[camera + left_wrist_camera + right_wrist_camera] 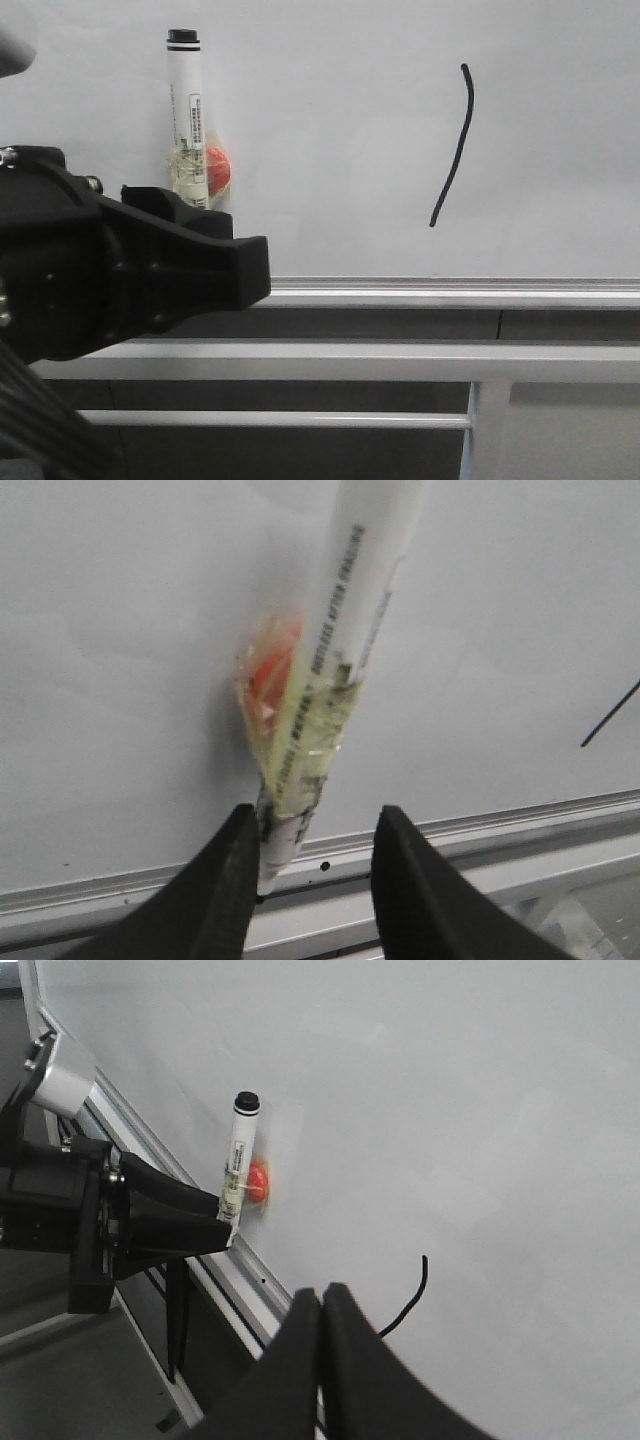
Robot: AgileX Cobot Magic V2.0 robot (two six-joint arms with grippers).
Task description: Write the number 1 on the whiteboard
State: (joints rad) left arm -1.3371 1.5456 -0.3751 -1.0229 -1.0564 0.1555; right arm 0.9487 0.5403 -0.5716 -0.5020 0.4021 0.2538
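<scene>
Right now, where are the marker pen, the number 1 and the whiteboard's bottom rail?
marker pen (pixel 186 110), front view, on its white barrel.
number 1 (pixel 458 150), front view, on the middle of the black stroke.
whiteboard's bottom rail (pixel 450 292), front view, on the silver strip.

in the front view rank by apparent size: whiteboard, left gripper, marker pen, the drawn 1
1. whiteboard
2. left gripper, enlarged by nearness
3. marker pen and number 1: about equal length, not ranked; the pen is thicker
</scene>
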